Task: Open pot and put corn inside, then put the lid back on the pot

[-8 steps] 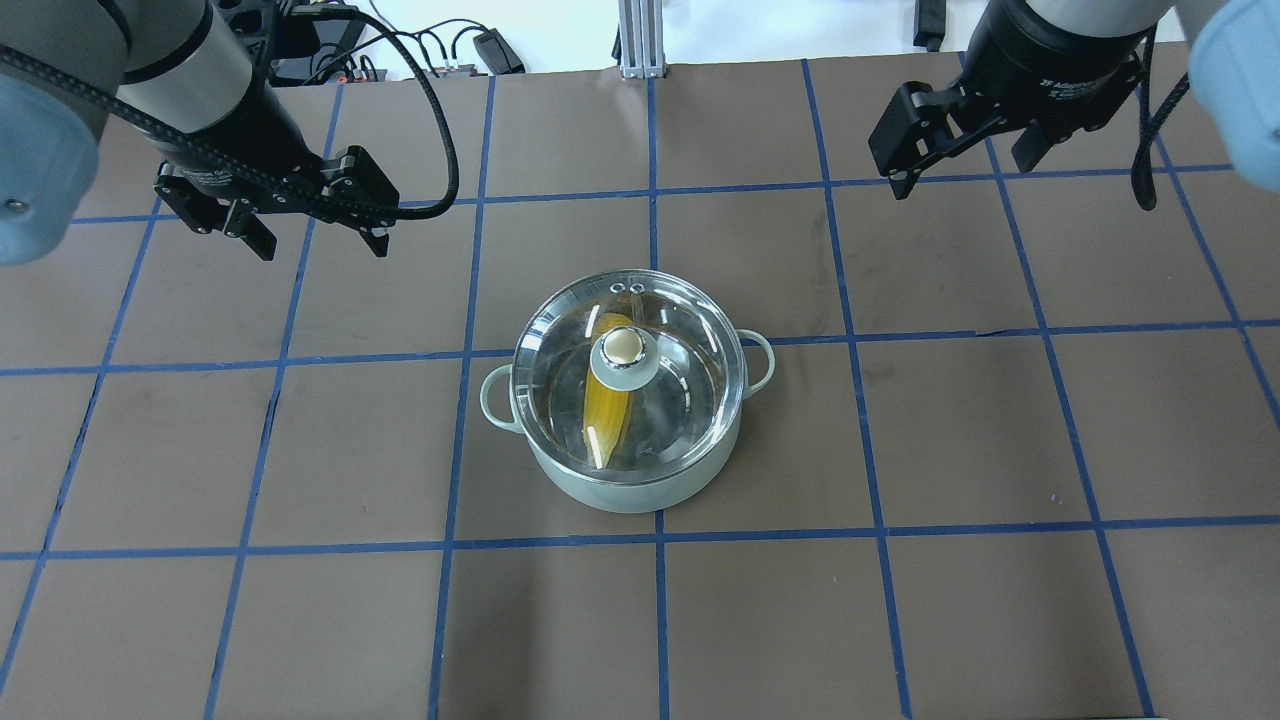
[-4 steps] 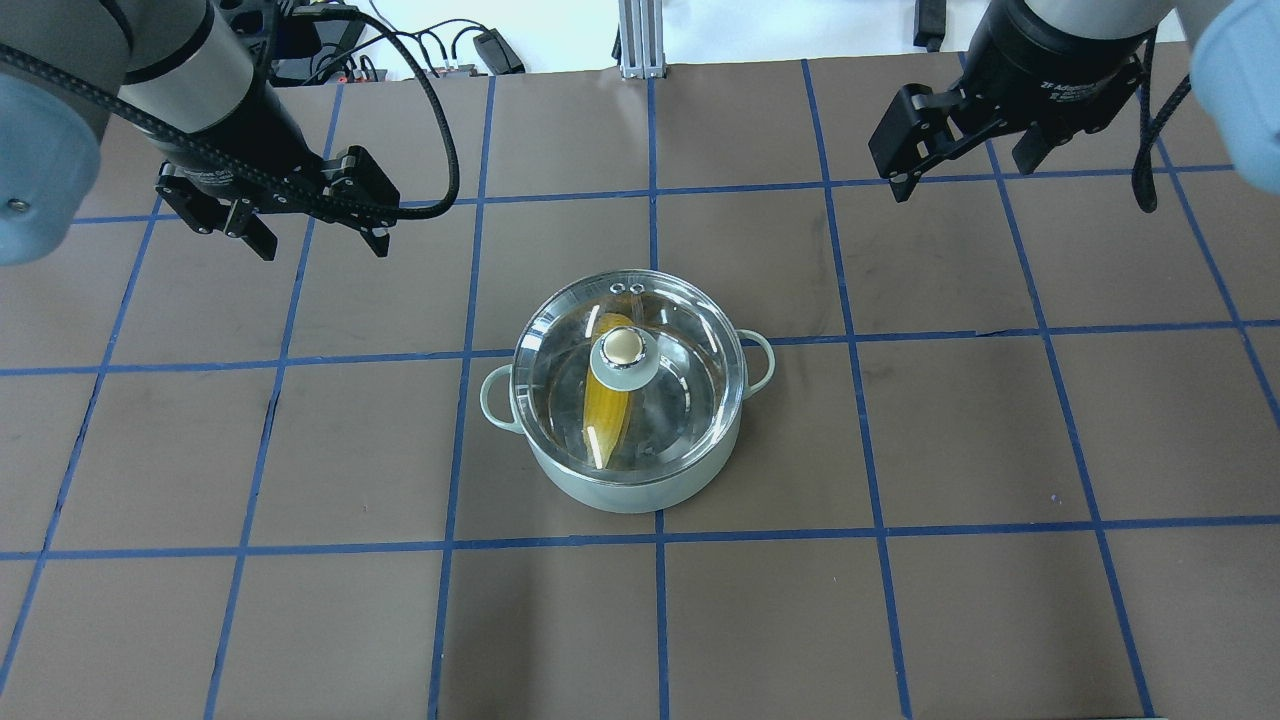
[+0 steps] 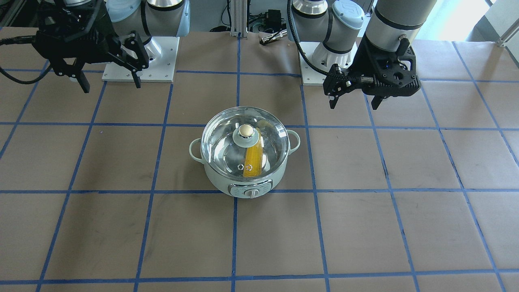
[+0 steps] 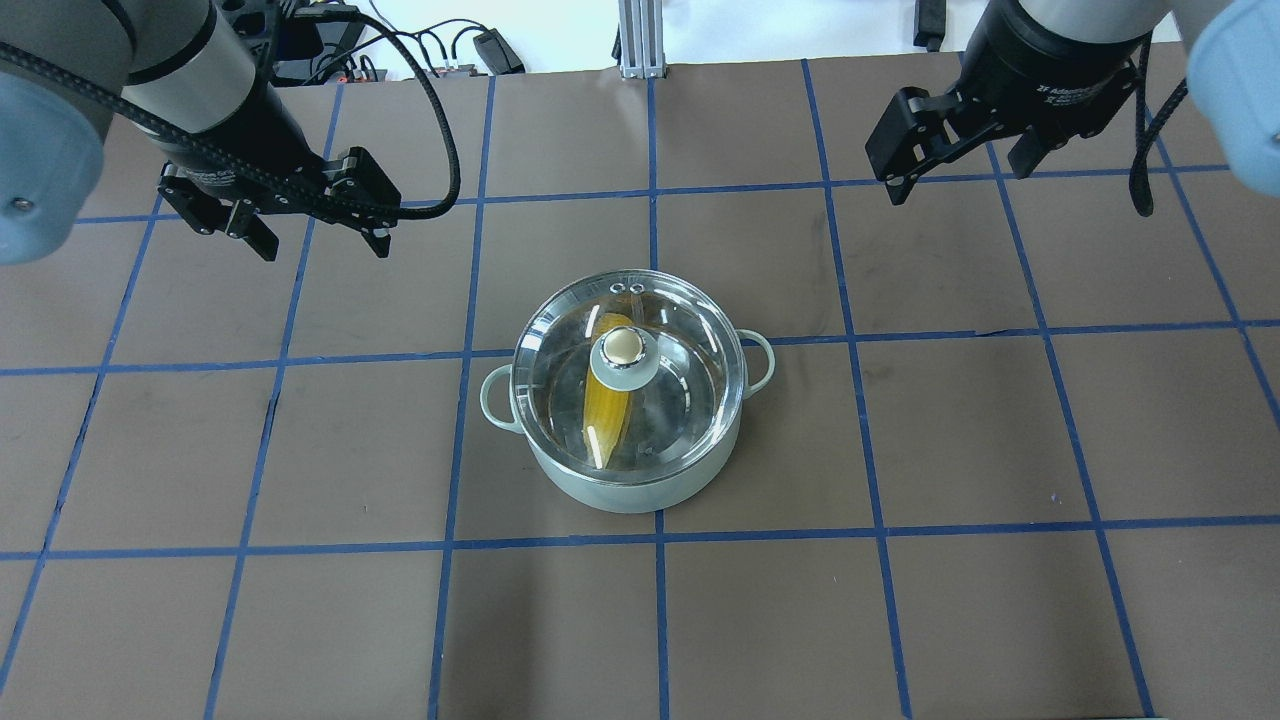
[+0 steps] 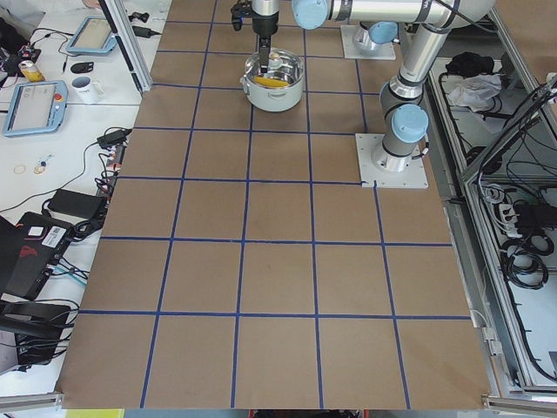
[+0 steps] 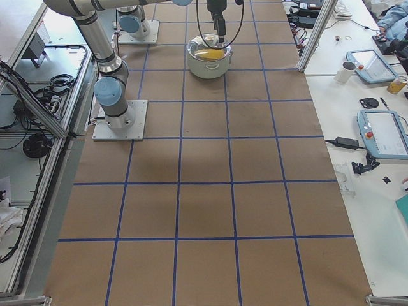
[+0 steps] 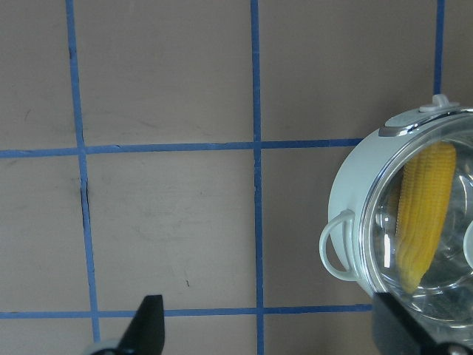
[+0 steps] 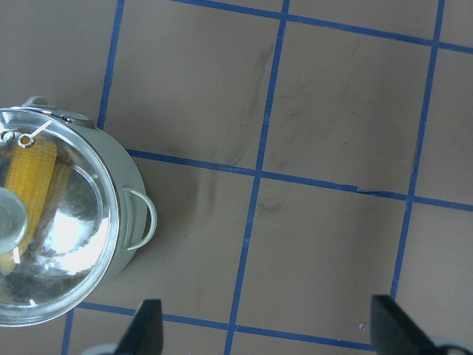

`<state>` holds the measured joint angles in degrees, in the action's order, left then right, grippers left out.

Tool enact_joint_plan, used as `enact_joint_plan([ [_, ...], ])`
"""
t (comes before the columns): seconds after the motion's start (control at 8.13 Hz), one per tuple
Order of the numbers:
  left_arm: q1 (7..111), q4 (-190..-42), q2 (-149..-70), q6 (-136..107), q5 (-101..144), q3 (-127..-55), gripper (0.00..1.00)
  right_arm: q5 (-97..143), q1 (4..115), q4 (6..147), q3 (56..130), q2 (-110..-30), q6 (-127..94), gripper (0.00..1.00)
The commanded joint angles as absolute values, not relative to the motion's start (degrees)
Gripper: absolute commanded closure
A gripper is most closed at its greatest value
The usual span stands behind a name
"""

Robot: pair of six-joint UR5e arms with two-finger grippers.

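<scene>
The pale mint pot stands at the table's middle, its control knob facing away from the robot. The clear glass lid sits on it, cream-topped knob up. The yellow corn lies inside the pot, seen through the glass. My left gripper is open and empty, up and to the pot's far left. My right gripper is open and empty, up and to the far right. The left wrist view shows the pot and corn. The right wrist view shows the lid.
Brown table paper carries a blue tape grid. An aluminium post and cables lie beyond the far edge. The arms' base plates sit on the robot's side. Tablets and a mug rest on a side bench.
The right gripper has not moved. The pot, lid, corn and left gripper have not moved.
</scene>
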<state>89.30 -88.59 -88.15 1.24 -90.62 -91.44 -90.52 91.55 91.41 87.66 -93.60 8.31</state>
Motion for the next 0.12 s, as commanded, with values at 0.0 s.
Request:
enact_joint_plan([
  [0.0,89.3,-88.7,-88.2,1.2,-90.7,-91.5,0.0,-90.4,91.6,91.3,87.7,-93.6,8.3,0.0],
])
